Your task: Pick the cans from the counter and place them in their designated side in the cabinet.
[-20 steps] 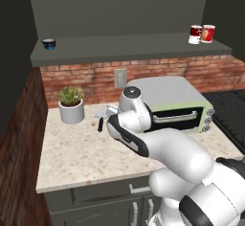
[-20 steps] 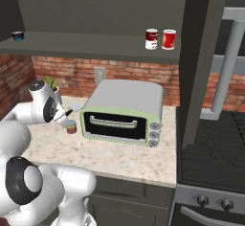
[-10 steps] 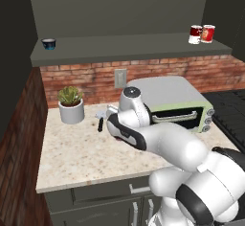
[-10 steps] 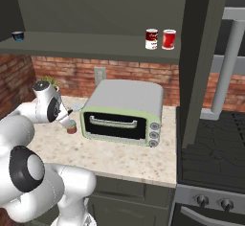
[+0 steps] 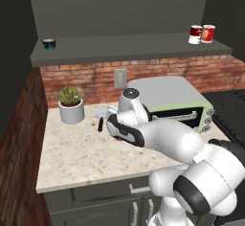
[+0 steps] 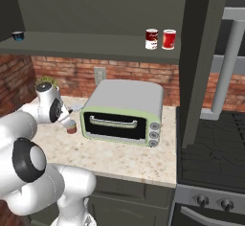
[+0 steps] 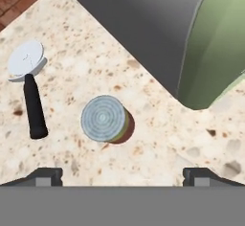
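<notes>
The arm has leaned a little further forward over the last second, and the tool (image 7: pixel 122 175) now hangs above the can (image 7: pixel 106 119) with its jaws spread wide — nothing is grasped. The can stands upright on the tabletop (image 7: pixel 158 139), just left of the toaster oven (image 6: pixel 122 112), near a pizza cutter (image 7: pixel 28 88). One can (image 5: pixel 195 34) already stands on the cabinet (image 5: pixel 129 47) shelf at the right, beside a brighter red can (image 5: pixel 207 33) — so probably the descent for the second pick comes next.

Orange-labelled can (image 7: pixel 106 119) upright on counter (image 7: pixel 158 139); dark-red can (image 5: pixel 195 34) on cabinet shelf (image 5: pixel 129 48).
</notes>
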Tool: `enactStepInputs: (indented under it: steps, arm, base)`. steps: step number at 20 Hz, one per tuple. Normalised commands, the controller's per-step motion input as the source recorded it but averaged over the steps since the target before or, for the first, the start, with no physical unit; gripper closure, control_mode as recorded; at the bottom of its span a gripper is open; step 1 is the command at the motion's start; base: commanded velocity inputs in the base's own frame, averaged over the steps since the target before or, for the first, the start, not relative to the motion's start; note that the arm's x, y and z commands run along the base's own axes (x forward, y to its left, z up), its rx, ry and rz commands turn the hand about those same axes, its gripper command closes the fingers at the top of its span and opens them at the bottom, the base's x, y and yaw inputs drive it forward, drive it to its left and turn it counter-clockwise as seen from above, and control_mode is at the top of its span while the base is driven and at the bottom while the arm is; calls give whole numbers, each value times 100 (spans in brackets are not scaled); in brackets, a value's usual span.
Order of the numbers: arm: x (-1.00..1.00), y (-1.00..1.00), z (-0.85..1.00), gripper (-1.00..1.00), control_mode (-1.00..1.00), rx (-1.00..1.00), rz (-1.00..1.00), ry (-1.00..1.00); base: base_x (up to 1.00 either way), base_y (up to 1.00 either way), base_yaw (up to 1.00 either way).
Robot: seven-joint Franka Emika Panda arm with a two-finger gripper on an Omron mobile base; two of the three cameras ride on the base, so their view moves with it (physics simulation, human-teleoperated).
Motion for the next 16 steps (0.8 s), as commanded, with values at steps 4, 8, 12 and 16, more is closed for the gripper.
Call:
enactStepInputs:
  steps: [4, 8, 12, 16]
  arm:
    - [8, -3, -16, -100, -100, 0, 0, 0]
    - [10, -1, -15, -100, -100, 0, 0, 0]
    - [16, -1, -13, -100, -100, 0, 0, 0]
    - [20, 0, -12, -100, -100, 0, 0, 0]
  base:
    - [0, 0, 0]
    - [0, 0, 0]
    - [0, 0, 0]
    - [0, 0, 0]
